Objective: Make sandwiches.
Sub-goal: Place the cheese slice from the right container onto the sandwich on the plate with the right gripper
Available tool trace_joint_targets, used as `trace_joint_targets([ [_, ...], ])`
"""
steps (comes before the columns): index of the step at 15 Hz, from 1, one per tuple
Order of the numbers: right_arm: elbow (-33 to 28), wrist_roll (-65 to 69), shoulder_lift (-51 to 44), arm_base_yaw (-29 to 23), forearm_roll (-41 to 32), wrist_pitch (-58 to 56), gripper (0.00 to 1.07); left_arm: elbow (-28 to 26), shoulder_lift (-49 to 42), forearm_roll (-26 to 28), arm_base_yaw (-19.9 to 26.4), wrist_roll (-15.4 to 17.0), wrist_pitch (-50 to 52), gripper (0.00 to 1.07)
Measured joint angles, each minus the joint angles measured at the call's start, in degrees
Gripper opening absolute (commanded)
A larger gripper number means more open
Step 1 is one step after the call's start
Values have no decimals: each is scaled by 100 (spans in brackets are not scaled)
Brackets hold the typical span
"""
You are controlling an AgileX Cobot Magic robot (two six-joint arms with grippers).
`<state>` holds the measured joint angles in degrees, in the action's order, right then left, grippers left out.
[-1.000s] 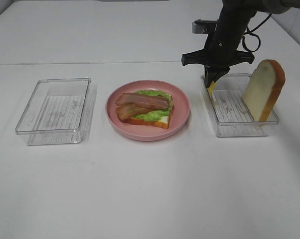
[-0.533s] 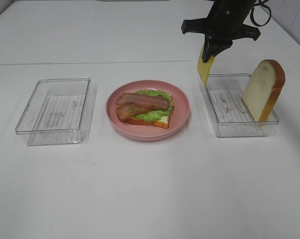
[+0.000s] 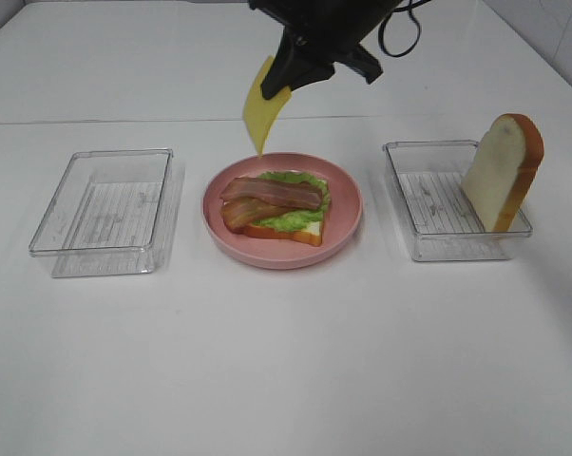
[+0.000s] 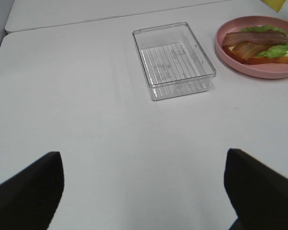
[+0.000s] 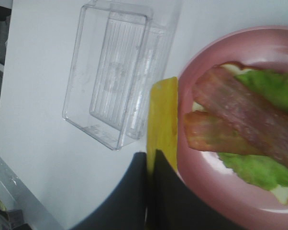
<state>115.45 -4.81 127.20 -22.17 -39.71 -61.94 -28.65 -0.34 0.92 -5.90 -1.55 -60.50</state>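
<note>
The right gripper pinches a thin yellow cheese slice, which hangs clear above the far rim of the round pink plate. An open bread, lettuce and bacon sandwich stack lies on that plate. The left gripper stands spread, well apart from the plate, beyond the clear plastic rectangular tray.

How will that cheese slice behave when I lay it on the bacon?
The cheese slice hangs almost straight from the right gripper, its fingers pinching one edge, so it is probably fairly stiff. It looks thin, so likely light. On the uneven bacon strips it may rock or slide rather than drape.
</note>
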Motion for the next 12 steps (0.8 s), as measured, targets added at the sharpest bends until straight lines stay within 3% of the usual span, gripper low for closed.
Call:
trace_joint_targets([
  [6, 0, 17, 745, -384, -92, 103, 0, 0, 0, 0, 0, 0, 0, 86],
  [9, 0, 877, 888, -378, 1049, 453, 0, 0, 0, 0, 0, 0, 0, 86],
  [11, 0, 980, 888, -378, 1266, 470, 0, 0, 0, 0, 0, 0, 0, 86],
  [12, 0, 1066, 888, -378, 1461, 476, 13, 0, 0, 0, 0, 0, 0, 86],
])
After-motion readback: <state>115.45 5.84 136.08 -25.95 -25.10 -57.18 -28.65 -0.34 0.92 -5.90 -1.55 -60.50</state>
